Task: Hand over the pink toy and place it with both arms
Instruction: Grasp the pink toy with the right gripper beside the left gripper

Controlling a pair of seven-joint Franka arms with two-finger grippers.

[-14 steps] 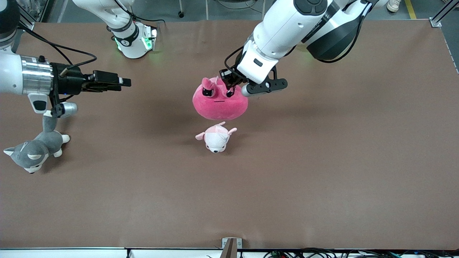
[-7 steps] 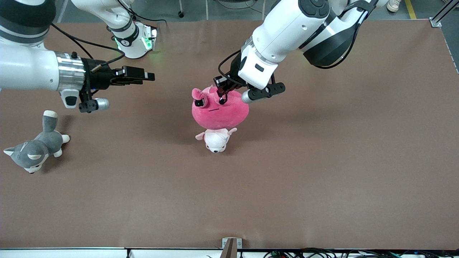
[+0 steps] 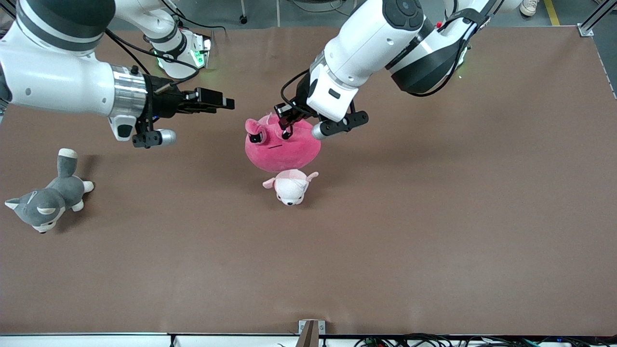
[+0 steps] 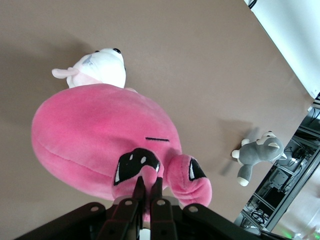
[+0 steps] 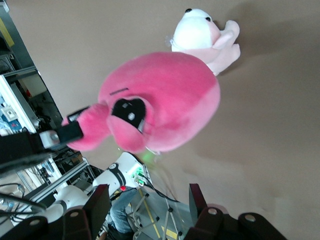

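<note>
The scene is evenly and brightly lit from overhead, with no harsh glare on the brown table (image 3: 434,217). Shadows are soft and diffuse: a broad faint one lies on the table beside the pink toy (image 3: 282,147), and a small darker one sits next to the grey husky (image 3: 43,202). The white arm casings show mild sheen. A green indicator glow marks the base of the right arm (image 3: 195,55). The front view is sharp throughout. In both wrist views the toy is crisp, while the nearby end effector parts at the frame edge look slightly soft, and a pale bright strip runs along one corner.
</note>
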